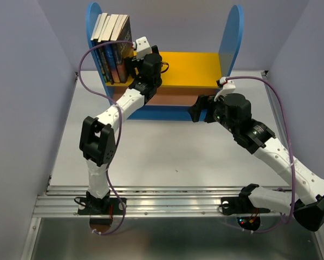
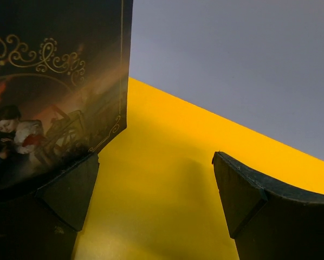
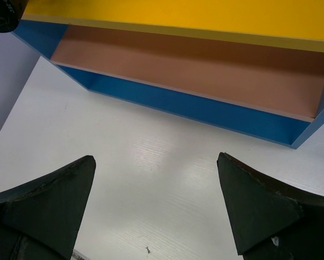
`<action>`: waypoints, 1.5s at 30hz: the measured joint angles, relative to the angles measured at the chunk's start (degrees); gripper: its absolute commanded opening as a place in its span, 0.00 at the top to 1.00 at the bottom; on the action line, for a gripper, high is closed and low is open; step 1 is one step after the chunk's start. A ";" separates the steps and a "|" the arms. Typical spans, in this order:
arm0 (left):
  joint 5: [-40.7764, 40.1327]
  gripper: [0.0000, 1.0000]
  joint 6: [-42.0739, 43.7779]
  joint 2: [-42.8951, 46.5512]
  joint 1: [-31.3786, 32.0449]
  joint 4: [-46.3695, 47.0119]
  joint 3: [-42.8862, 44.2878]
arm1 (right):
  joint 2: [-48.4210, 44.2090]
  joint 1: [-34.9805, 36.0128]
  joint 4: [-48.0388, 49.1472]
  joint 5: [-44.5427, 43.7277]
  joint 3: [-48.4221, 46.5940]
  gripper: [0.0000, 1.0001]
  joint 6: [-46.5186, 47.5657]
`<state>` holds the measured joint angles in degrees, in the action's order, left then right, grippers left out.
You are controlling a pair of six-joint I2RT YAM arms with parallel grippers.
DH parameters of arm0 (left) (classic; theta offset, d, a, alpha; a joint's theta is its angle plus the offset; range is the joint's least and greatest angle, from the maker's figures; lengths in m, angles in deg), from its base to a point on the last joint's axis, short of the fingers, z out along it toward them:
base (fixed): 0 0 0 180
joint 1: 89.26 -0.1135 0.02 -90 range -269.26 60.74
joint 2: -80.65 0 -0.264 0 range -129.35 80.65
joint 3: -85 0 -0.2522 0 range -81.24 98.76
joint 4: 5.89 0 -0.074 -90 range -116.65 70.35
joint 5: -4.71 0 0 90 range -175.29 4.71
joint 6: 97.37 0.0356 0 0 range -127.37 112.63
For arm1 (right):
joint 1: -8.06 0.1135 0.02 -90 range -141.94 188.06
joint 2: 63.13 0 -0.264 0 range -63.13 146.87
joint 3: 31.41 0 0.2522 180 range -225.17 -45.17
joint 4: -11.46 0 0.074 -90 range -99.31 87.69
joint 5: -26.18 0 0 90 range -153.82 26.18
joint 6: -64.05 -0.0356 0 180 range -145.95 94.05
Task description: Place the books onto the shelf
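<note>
Books (image 1: 112,49) upright at upper left of shelf (image 1: 197,67), long axis vertical.
Left gripper (image 2: 156,189), released, sits just right of the outermost cover; right gripper (image 3: 156,208), also released, hangs farther off over the worktop (image 3: 124,151).

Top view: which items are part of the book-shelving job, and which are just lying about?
Job: books, upright at the left end of the shelf; left gripper and right gripper, both open.
Not the job: table, purple cables, metal rail. These are rig fixtures.
</note>
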<state>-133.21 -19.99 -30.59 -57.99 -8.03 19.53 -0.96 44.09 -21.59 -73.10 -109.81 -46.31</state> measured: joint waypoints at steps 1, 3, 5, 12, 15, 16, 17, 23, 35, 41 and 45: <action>-0.50 0.01 -0.11 -0.28 -0.33 0.02 0.24 | -0.02 0.00 0.02 0.00 0.00 0.00 0.00; -1.38 0.01 -0.55 -0.81 -0.72 0.07 0.66 | 0.00 0.00 0.02 0.00 0.00 0.00 0.00; -2.08 0.01 -1.27 -1.22 -0.90 -0.07 1.38 | 0.00 0.00 0.02 0.00 0.00 0.00 0.00; -2.21 0.01 -3.43 -1.31 -1.14 -0.87 1.99 | 0.11 0.00 0.00 0.02 0.00 0.00 0.00; -1.64 0.01 -4.17 -1.31 -1.20 -1.18 2.08 | 0.11 0.00 0.02 0.02 0.00 0.00 0.00; -1.57 0.01 -4.26 -1.31 -1.22 -1.18 2.08 | 0.11 0.00 0.02 0.02 0.00 0.00 -0.02; -1.29 0.01 -4.46 -1.31 -1.29 -1.18 2.10 | 0.11 0.00 0.00 0.00 0.00 0.00 -0.02; 1.07 0.01 -5.14 -0.57 -1.42 -2.19 2.05 | 0.11 0.00 0.02 0.00 0.00 0.00 -0.02; 6.01 0.01 -5.16 8.37 -0.09 -2.89 1.51 | 0.09 0.00 0.02 0.04 1.38 0.00 -0.44; 13.84 0.01 -5.57 20.35 0.13 -3.93 -4.31 | 0.00 0.00 0.02 0.04 1.40 0.00 -0.61; 21.27 0.01 -5.51 28.89 0.24 -4.13 -6.12 | -0.35 0.02 0.02 0.02 1.66 0.00 -1.11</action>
<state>-111.94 -25.50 -1.69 -57.75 -12.16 13.41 -1.31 44.11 -21.57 -73.08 -108.15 -47.43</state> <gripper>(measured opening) 0.989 0.998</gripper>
